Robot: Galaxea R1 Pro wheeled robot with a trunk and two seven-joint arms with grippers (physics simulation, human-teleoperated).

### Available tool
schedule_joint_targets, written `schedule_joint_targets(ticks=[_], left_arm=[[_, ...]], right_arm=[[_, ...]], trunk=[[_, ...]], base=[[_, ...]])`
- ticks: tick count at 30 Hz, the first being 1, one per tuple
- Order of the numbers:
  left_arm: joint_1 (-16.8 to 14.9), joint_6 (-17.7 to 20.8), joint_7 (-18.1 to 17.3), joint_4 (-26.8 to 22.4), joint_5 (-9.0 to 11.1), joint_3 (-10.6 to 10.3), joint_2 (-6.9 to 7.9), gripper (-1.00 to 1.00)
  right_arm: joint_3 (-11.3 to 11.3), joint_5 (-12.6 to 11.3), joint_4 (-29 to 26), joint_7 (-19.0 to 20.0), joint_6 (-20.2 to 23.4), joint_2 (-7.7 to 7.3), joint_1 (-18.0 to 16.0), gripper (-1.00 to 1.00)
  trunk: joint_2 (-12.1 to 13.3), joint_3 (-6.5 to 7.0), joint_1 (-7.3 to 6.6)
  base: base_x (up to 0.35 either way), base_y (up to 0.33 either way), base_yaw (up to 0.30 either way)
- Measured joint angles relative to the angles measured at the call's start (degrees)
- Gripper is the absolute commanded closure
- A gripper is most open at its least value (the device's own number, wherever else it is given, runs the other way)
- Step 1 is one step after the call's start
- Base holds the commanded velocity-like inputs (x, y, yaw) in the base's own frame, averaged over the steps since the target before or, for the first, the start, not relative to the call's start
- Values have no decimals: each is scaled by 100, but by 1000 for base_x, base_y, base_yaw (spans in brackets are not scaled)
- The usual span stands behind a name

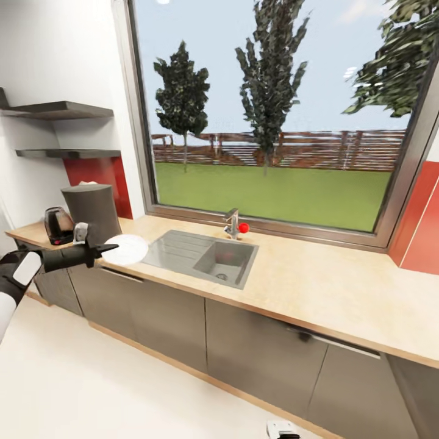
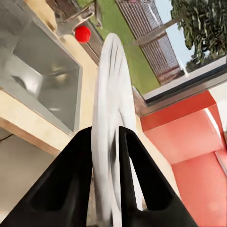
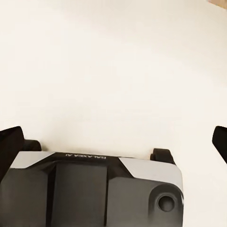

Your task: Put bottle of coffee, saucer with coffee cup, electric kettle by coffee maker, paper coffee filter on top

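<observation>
Your left claw (image 1: 108,248) is gripping saucer (image 1: 125,249) by rim, holding it over surface (image 1: 317,286) between coffee maker (image 1: 92,210) and sink (image 1: 210,256). Electric kettle (image 1: 58,224) is sitting just beside coffee maker. Your right claw (image 3: 113,137) is hanging released, fingers spread wide over floor (image 3: 113,61).

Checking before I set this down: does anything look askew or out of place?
Nothing spilled or damaged. The saucer is clamped edge-on in the left gripper, held by its rim near the coffee maker over the countertop.
</observation>
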Motion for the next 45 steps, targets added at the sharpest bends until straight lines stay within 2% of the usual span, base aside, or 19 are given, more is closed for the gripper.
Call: schedule_joint_targets(ticks=[4,9,15,27,32,36,40,45], left_arm=[[59,-41,531,6,50,120,40,100],[84,-53,695,9,69,355,30,100],[91,-53,712,9,70,393,27,100],[90,-70,713,9,66,370,26,100],[90,-70,713,9,44,365,20,100],[90,-70,713,9,30,361,19,100],[91,-70,713,15,11,366,19,100],[96,-73,713,85,-1,366,15,100]], right_arm=[[7,-1,-6,1,0,4,0,-100],[7,-1,-4,1,4,7,1,-100],[7,13,-2,1,6,7,1,-100],[28,78,5,17,10,7,12,-100],[27,83,10,12,11,0,139,-100],[32,92,14,13,38,-101,454,-100],[34,91,10,9,20,-326,771,-100],[41,73,-2,25,19,-329,809,-100]], trunk=[[-2,12,-2],[-1,14,-3],[0,14,-3],[0,14,-1],[0,14,-1],[0,13,-1],[-1,13,-2],[0,14,-2]], base=[[102,0,254],[291,46,246],[302,168,190],[196,282,9],[148,315,0],[148,316,0],[183,305,0],[230,282,0]])
